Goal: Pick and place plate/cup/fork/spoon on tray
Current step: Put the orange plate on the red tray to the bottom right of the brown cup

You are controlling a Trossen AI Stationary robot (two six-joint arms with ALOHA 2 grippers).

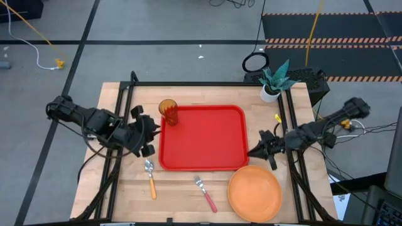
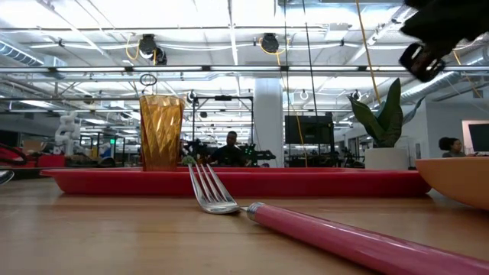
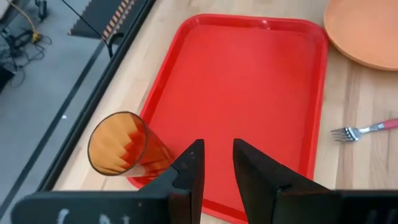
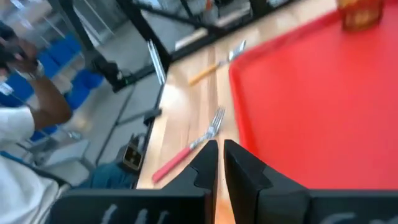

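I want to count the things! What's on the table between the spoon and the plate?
Only the fork lies between the spoon and the plate, seen in the high view.

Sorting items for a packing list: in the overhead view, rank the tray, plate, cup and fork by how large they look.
1. Red tray, largest.
2. Orange plate.
3. Fork and amber cup: unsure. The fork runs longer but thin, the cup is shorter and wider.
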